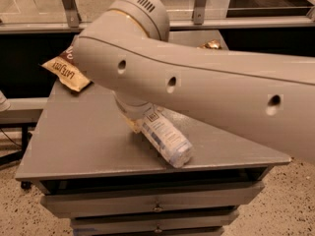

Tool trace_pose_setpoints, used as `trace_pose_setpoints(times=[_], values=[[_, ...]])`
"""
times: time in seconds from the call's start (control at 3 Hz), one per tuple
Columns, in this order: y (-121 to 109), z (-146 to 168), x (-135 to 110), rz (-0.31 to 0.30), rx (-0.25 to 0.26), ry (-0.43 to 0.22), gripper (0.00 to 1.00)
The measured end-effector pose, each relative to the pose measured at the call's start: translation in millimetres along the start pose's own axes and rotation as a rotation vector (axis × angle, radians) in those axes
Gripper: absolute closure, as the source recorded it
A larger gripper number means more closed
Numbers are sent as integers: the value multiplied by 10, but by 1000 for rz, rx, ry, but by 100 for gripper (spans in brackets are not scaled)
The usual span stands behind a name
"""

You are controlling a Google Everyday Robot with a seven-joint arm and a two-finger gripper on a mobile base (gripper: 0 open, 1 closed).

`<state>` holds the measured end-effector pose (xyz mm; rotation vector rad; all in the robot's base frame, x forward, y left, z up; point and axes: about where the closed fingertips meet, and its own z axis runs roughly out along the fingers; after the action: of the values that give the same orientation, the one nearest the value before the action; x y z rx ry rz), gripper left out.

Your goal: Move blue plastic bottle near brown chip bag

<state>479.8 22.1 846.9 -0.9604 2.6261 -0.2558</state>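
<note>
The gripper [135,123] is low over the front half of the table [83,141], tucked under the robot's own broad arm [197,82], which hides most of it. Only a tan tip shows below the wrist, pressed against or just beside the upper end of the blue plastic bottle [166,137]. Whether it is clamped on the bottle or released, I cannot tell.

The bottle lies on its side near the table's front edge. Its long axis runs diagonally: the end nearest the camera points front-right, and the other end runs back-left, under the gripper. So the bottle lies right at the gripper and stretches away from it toward the front-right.

Farther back, at the table's rear-left corner, the brown chip bag [66,73] lies flat, partly overhanging the edge and partly covered by the arm. It is well apart from the bottle, with bare tabletop between them. I judge the coming move must carry the bottle back and to the left, roughly along its own axis.

At the far right edge a crushed gold can [212,44] peeks out behind the arm, away from that path.
</note>
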Motion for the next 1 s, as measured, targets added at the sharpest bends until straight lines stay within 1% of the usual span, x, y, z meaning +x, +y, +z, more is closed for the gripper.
trace_pose_setpoints(times=[0.33, 0.67, 1.0], values=[[-173, -57, 10, -4, 8, -48, 89], [-395, -135, 17, -16, -18, -130, 100], [-642, -175, 53, -17, -74, -235, 100]])
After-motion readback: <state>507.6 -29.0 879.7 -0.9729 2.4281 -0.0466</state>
